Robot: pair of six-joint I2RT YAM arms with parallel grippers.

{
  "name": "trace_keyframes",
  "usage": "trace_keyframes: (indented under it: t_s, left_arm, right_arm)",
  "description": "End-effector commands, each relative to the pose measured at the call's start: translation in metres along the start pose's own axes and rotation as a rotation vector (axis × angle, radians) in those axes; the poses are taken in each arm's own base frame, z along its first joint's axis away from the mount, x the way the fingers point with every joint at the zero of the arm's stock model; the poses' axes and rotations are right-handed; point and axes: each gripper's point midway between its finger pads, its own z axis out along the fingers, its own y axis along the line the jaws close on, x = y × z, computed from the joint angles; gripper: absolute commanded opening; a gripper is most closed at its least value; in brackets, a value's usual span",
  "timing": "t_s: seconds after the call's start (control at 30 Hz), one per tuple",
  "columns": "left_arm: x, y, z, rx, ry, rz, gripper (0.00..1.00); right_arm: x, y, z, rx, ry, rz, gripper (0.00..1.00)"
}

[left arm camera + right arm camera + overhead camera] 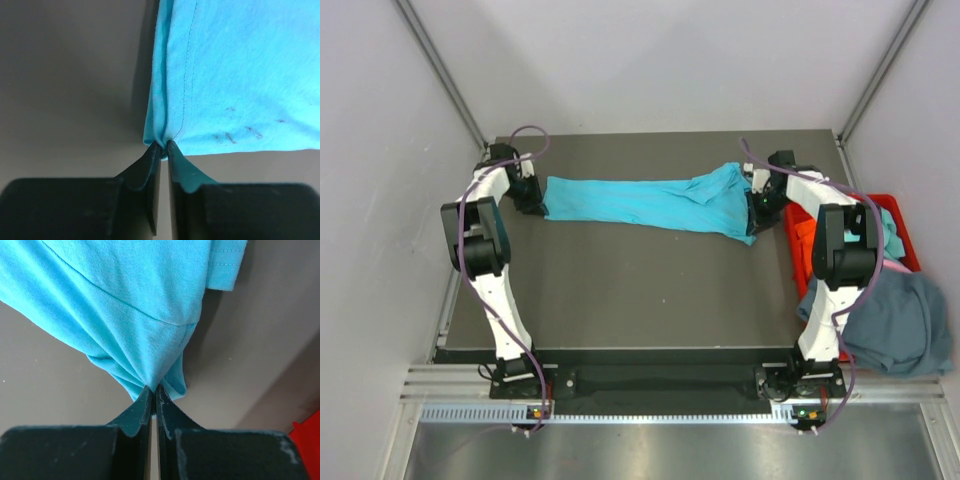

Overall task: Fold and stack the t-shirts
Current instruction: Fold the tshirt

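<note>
A bright turquoise t-shirt [640, 203] lies stretched in a long band across the far part of the dark table [640, 300]. At its left end, my left gripper [535, 203] pinches the hemmed corner. In the left wrist view the fingertips [164, 145] stand nearly together with a fold of the cloth [235, 75] between them. My right gripper [757, 205] holds the bunched right end. The right wrist view shows its jaws [153, 388] shut tight on gathered folds of the shirt [125, 300].
A red bin [908, 232] stands at the table's right edge with an orange t-shirt [802, 240] and other cloth in it. A slate blue-grey t-shirt [900, 320] hangs out of the bin's near side. Grey walls close in on the left and right.
</note>
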Motion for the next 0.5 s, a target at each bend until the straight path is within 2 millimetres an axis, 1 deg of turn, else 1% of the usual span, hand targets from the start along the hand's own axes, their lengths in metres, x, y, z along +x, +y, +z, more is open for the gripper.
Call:
trace_keyframes:
  t_s: [0.0, 0.07, 0.1, 0.17, 0.23, 0.27, 0.3, 0.33, 0.37, 0.4, 0.47]
  left_arm:
    - [-0.009, -0.004, -0.001, 0.023, -0.021, 0.006, 0.13]
    - [-0.006, -0.005, -0.005, 0.026, -0.014, 0.014, 0.03]
    - [-0.003, -0.005, -0.007, 0.026, -0.011, 0.019, 0.00]
    - [0.004, -0.004, -0.011, 0.020, 0.002, 0.034, 0.00]
    - [0.006, -0.005, -0.020, 0.008, 0.001, 0.048, 0.00]
    - [0.007, -0.002, -0.024, 0.003, 0.000, 0.073, 0.00]
    - [0.013, -0.001, -0.026, 0.001, 0.017, 0.075, 0.00]
    - [0.012, -0.002, -0.034, -0.003, 0.005, 0.087, 0.00]
    - [0.016, 0.001, -0.036, -0.009, 0.012, 0.085, 0.00]
    - [0.017, 0.000, -0.043, -0.013, 0.006, 0.096, 0.00]
    - [0.023, 0.003, -0.047, -0.017, 0.016, 0.097, 0.00]
  right_arm:
    - [-0.016, -0.003, -0.016, 0.014, -0.045, -0.024, 0.00]
    - [-0.015, -0.004, -0.017, 0.020, -0.042, -0.028, 0.00]
    - [-0.015, -0.006, -0.016, 0.023, -0.039, -0.028, 0.00]
    - [-0.013, -0.007, -0.018, 0.034, -0.029, -0.030, 0.00]
    - [-0.013, -0.008, -0.020, 0.043, -0.028, -0.033, 0.00]
    - [-0.012, -0.011, -0.021, 0.055, -0.024, -0.039, 0.00]
    - [-0.012, -0.013, -0.022, 0.067, -0.026, -0.041, 0.00]
    - [-0.012, -0.015, -0.022, 0.077, -0.028, -0.045, 0.00]
    - [-0.013, -0.019, -0.022, 0.098, -0.032, -0.049, 0.00]
    - [-0.014, -0.021, -0.022, 0.108, -0.038, -0.050, 0.00]
    - [-0.014, -0.023, -0.020, 0.119, -0.036, -0.053, 0.00]
